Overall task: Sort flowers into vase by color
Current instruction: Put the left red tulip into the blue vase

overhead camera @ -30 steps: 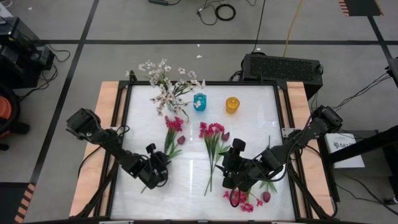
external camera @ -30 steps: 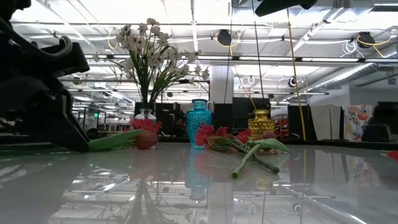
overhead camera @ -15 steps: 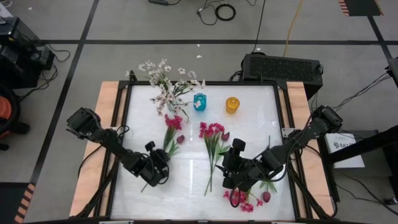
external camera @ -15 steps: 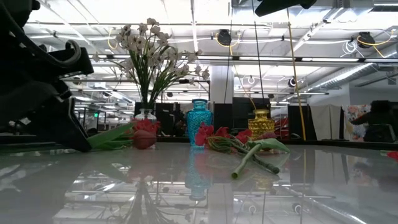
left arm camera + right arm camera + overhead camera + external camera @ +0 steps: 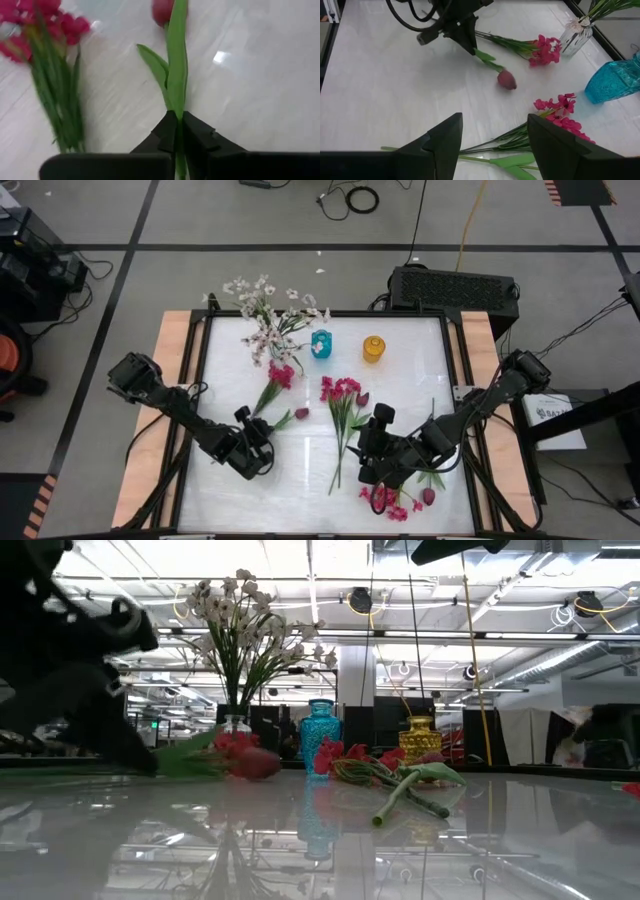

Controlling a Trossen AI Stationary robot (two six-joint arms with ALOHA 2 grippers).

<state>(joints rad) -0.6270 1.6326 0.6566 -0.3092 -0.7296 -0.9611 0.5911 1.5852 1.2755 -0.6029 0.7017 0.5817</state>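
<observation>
One maroon tulip [image 5: 506, 79] is the flower in hand: the left end effector [image 5: 179, 131] is closed on its green stem about midway up, at the leaves, with the bud lying out ahead on the white tabletop [image 5: 400, 385], just beside a magenta sprig [image 5: 277, 378]. The grip sits fairly near the bud, so the head will likely sag and swing only a little once the stem leaves the surface. A good lift would go straight up and slowly, high enough for the bud to clear the magenta sprig and the rims of the vases at the far edge.

Three vases stand there: a clear one holding the white blossoms [image 5: 262, 315], a teal vase [image 5: 321, 344] and an amber vase [image 5: 373, 348], both looking empty from above. I judge the tulip belongs in one of those two. The stem end should come over the mouth near upright before release, since a tilted stem could catch the rim or tip the vase.

The right end effector [image 5: 492, 145] waits with fingers apart above another magenta bunch [image 5: 340, 402] mid-tabletop; more flowers [image 5: 395, 498] lie at the near edge.
</observation>
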